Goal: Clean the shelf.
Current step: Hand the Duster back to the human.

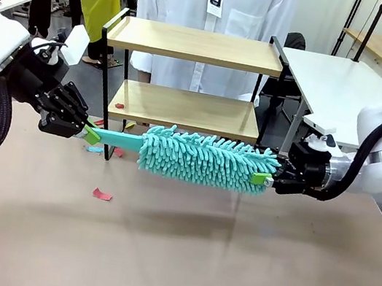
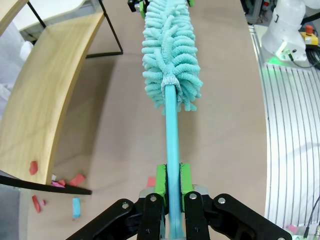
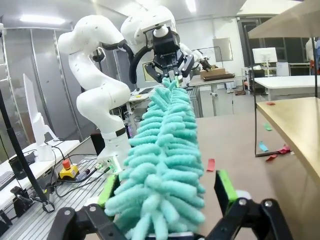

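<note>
While the duster [image 1: 206,160] hangs level just in front of the shelf [image 1: 197,45], both arms are on the stage. From the front, the left gripper [image 1: 88,131] is clamped shut on the thin teal handle, and the right gripper [image 1: 268,177] sits at the fluffy tip with its jaws spread wide, the pile between them; whether they actually press it I cannot tell. The duster's long axis runs side to side, parallel to the shelf's boards, and the shelf stands just behind it, toward the person in the white coat [image 1: 214,14]. The mop head lies a little below the lower board [image 1: 186,109]. The left arm holds the tool, so my guess is that it drives the sweep: up and back onto a board.

Down the left wrist camera now: green pads [image 2: 160,180] squeeze the handle [image 2: 172,150], the head stretches straight away, and the lower board [image 2: 35,115] curves off to one side of the duster. Red, pink and blue paper scraps [image 2: 75,180] lie beside the shelf's frame, one red bit [image 2: 33,167] on the board itself.

From the right wrist camera: pads [image 3: 226,186] stand apart on either side of the teal pile, a shelf board edge [image 3: 292,122] beside the duster, scraps [image 3: 272,152] near it. Light wood, thin black frame, top board looks bare from the front.
</note>
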Robot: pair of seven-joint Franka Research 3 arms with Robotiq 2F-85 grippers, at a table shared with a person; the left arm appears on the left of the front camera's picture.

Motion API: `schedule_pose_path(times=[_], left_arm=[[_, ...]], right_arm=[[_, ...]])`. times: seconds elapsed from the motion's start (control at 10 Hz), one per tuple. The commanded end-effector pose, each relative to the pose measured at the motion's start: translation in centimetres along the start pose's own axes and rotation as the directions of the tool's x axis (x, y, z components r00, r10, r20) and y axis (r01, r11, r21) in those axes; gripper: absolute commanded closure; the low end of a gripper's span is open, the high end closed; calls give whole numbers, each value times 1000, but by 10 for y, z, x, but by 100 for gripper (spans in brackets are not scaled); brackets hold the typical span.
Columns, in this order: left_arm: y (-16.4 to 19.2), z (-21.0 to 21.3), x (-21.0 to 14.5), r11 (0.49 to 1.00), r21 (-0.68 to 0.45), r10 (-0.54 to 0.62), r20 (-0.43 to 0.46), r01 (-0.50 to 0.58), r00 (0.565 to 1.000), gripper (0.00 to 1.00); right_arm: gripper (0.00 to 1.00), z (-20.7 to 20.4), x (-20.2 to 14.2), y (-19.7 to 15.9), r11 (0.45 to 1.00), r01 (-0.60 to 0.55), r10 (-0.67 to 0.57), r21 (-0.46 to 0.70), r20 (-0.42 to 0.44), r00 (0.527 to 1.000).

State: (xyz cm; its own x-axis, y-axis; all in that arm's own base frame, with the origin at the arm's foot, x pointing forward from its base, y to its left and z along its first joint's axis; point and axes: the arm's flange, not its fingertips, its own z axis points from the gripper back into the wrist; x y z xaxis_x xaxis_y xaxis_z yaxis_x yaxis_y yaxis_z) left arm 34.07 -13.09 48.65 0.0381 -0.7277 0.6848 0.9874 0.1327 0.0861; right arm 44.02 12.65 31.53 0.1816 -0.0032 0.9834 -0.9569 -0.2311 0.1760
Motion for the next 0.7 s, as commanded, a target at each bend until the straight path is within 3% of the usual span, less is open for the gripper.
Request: schedule_pose_path(times=[0.0,0.1,0.2,0.3,0.4,0.5,0.6], left_arm=[[2,-1,2,1000,-4,-7,36,7,999,87],[2,-1,2,1000,-4,-7,36,7,999,87],[2,-1,2,1000,-4,-7,36,7,999,87],[2,-1,2,1000,-4,-7,36,7,999,87],[2,-1,2,1000,-4,-7,36,7,999,87],[2,-1,2,1000,-4,-7,36,7,999,87],[2,-1,2,1000,-4,-7,36,7,999,87]], right_arm=[[0,-3,3,-7,1000,14,-14,-9,8,1000],[59,-3,4,-8,999,49,-49,0,-26,998],[59,-4,4,-7,999,33,-34,-14,-58,998],[100,-4,5,-7,1000,31,-31,-5,-61,998],[65,-4,5,-7,1000,27,-27,2,-59,998],[100,-2,5,-8,999,36,-35,13,-47,998],[100,0,6,-8,999,40,-39,21,-34,999]])
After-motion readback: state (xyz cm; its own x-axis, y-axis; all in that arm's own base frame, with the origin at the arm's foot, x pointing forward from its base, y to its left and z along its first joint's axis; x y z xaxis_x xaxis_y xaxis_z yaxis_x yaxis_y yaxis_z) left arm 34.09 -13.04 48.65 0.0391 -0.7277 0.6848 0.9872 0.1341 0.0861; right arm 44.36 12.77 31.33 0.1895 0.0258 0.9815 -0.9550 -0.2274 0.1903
